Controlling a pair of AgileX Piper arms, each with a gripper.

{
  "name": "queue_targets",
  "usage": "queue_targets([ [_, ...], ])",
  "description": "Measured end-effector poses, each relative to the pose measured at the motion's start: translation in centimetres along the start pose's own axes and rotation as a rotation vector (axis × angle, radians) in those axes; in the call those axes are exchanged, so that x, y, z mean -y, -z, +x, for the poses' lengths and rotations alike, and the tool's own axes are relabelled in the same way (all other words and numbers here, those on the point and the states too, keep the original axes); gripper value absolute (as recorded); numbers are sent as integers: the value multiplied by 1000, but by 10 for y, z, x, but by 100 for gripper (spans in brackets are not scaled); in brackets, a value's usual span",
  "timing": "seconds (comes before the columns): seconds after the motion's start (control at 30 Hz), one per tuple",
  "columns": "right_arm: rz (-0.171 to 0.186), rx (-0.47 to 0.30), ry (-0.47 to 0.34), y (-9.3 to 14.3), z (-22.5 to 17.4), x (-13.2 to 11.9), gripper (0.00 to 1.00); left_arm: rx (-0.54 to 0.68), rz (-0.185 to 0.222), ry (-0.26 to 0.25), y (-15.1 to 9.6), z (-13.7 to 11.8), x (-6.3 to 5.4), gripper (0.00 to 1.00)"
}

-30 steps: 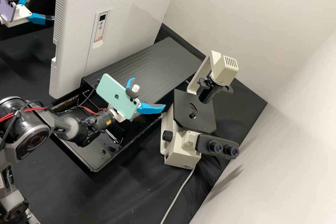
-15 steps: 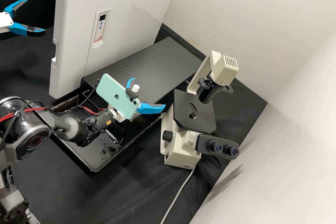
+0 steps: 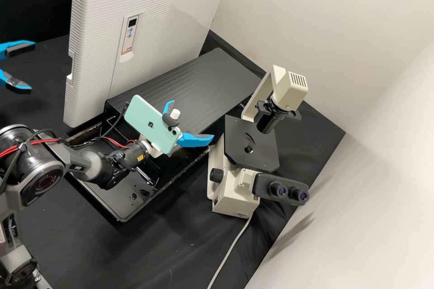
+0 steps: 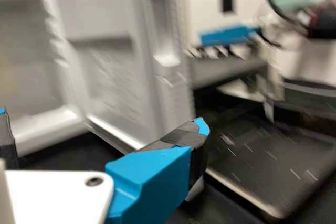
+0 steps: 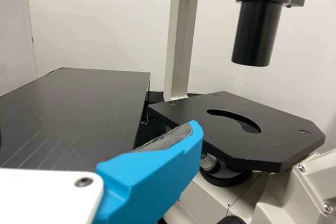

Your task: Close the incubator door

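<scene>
At the left edge of the high view, my left gripper (image 3: 32, 65) stands open, left of the incubator door (image 3: 97, 54) and apart from it. The white ribbed door stands swung out from the incubator body (image 3: 194, 4). Beyond my left gripper (image 4: 102, 124), the left wrist view shows the door's inner side (image 4: 105, 72) and part of the incubator's inside (image 4: 26, 56). My right gripper (image 3: 191, 119), open and empty, is over the tray area between the black sloping panel and the microscope. In the right wrist view, one finger of my right gripper (image 5: 97, 129) lies before the microscope stage.
The microscope (image 3: 251, 144) stands right of the black panel (image 3: 194, 81), its cable running to the front. A black tray (image 3: 120, 207) with wet-looking spots lies below the right arm. A pale wall (image 3: 361, 189) bounds the right side.
My left gripper has moved away from the door, toward the left edge and down in the high view. The door and the right arm look unmoved.
</scene>
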Motion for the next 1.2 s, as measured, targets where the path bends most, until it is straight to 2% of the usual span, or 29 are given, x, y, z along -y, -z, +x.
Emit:
queue_targets([
  [0.13,0,0,0,0,0,0,100,88,59,54,-7,4,7,100],
  [0.3,0,0,0,0,0,0,100,182,148,71,-16,9,6,100],
  [0.4,0,0,0,0,0,0,100,246,215,77,-18,14,2,100],
  [0.53,0,0,0,0,0,0,100,288,266,69,-18,19,-6,100],
  [0.67,0,0,0,0,0,0,100,308,293,48,-17,25,-16,100],
  [0.7,0,0,0,0,0,0,100,310,281,38,-16,27,-21,100],
  [0.8,0,0,0,0,0,0,100,287,156,-23,-17,33,-37,100],
  [0.9,0,0,0,0,0,0,100,289,51,-92,-23,38,-52,100],
  [0.97,0,0,0,0,0,0,100,311,-33,-125,-29,41,-58,100],
  [1.1,0,0,0,0,0,0,100,351,-88,-135,-36,44,-62,100],
  [1.2,0,0,0,0,0,0,100,362,-87,-132,-38,44,-61,100],
])
